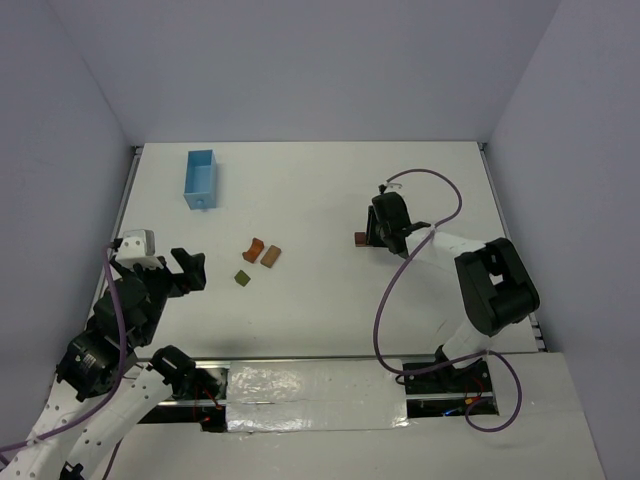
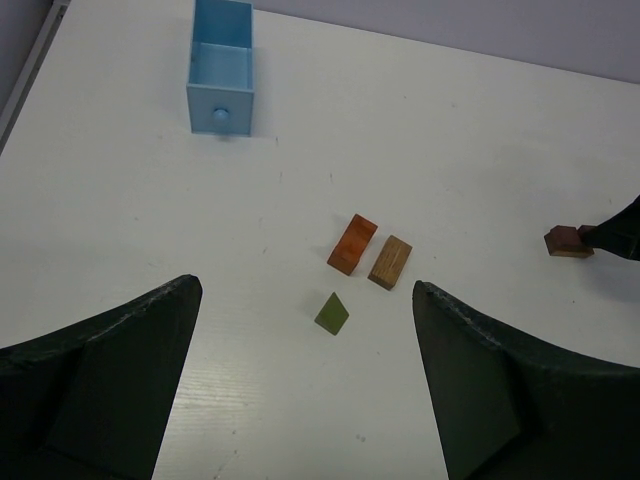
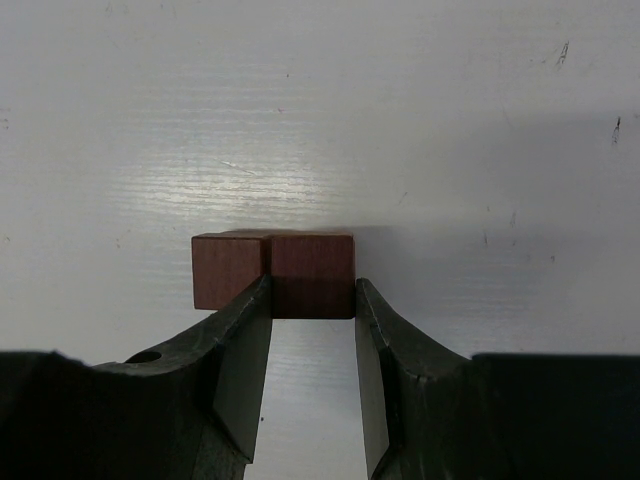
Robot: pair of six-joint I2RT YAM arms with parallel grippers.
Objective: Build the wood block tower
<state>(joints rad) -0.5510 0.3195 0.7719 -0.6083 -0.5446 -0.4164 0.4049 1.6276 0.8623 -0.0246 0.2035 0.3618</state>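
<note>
Dark brown cube [image 3: 300, 275] sits clamped between the right hand [image 3: 312, 300] fingertips.

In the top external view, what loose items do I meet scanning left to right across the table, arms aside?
light blue box → olive-green piece → orange-red arch → tan-brown rectangle → dark brown cube
</note>
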